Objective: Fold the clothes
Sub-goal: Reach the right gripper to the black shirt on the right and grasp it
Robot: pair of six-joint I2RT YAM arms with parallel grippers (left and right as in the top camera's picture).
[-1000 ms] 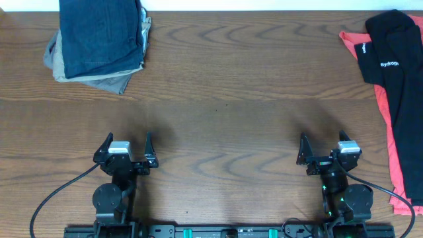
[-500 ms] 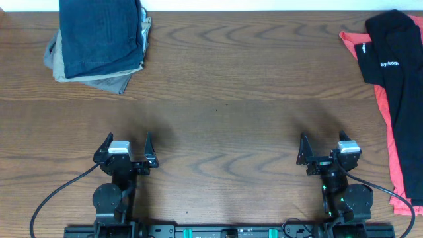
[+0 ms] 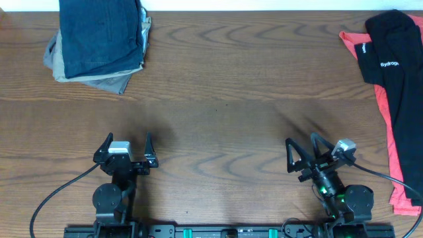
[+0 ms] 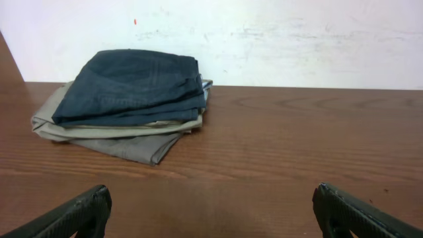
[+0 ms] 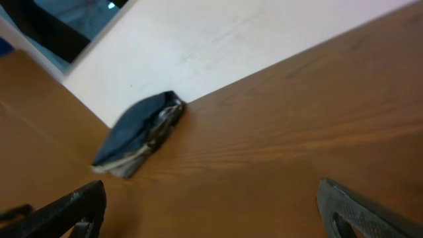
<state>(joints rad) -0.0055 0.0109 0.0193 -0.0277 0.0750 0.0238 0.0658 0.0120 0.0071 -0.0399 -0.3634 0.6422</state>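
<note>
The clothes lie at the table's right edge. A black T-shirt (image 3: 398,73) with small white lettering is spread loosely over a coral-red T-shirt (image 3: 390,135). My right gripper (image 3: 302,141) is open and empty near the front edge, left of these shirts and turned away from them toward the left. My left gripper (image 3: 127,139) is open and empty at the front left. In the left wrist view the left gripper (image 4: 211,213) has only bare wood between its fingertips (image 4: 78,213). The right gripper (image 5: 211,208) likewise spans bare table, and the shirts are out of that view.
A folded stack sits at the back left: dark blue jeans (image 3: 101,33) on a grey-khaki garment (image 3: 99,78). It also shows as the stack (image 4: 129,99) ahead of the left wrist and the stack (image 5: 140,135), far off, from the right wrist. A white wall (image 4: 277,39) borders the table's far edge.
The right gripper has swung and turned toward the left, its fingers now further left over the table. The left gripper and all garments have not moved.
</note>
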